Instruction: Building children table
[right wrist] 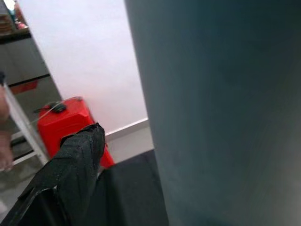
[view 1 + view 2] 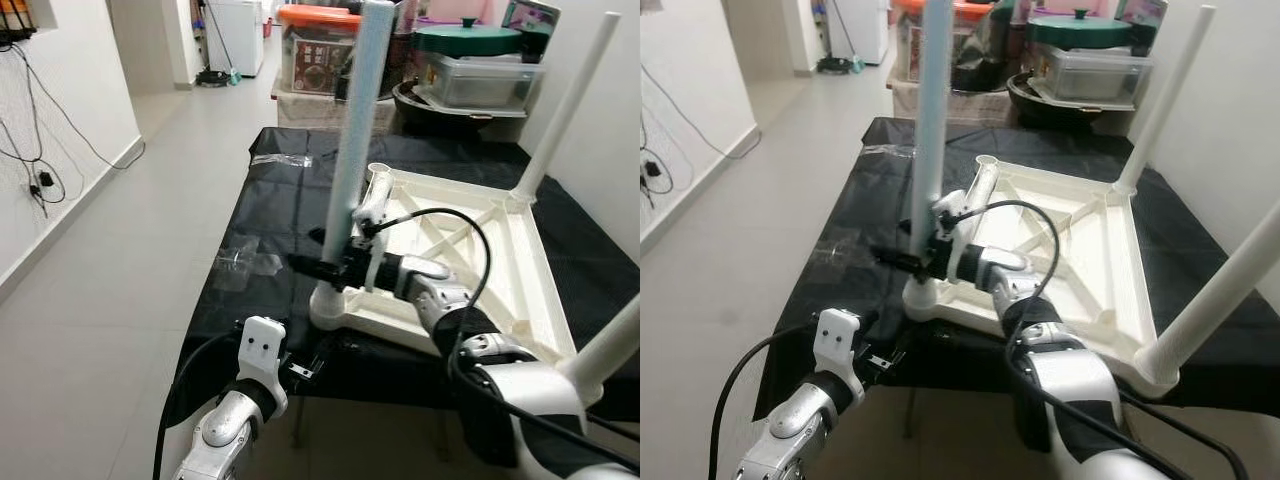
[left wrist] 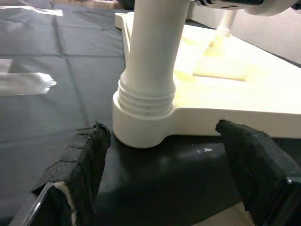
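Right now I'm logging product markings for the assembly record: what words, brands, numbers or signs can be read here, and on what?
None can be read.
Clear container with the orange lid: a dark label with red marks, too blurred to read.
Upturned white table top and its pale blue leg, which stands between the right gripper's open fingers: no print visible.
Black sheet: no print visible.

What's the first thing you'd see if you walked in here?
A white table top lying upside down on a black sheet, its legs poking up. The right gripper is open around the nearest leg, which stands in its corner socket. The left gripper waits open just below that corner.
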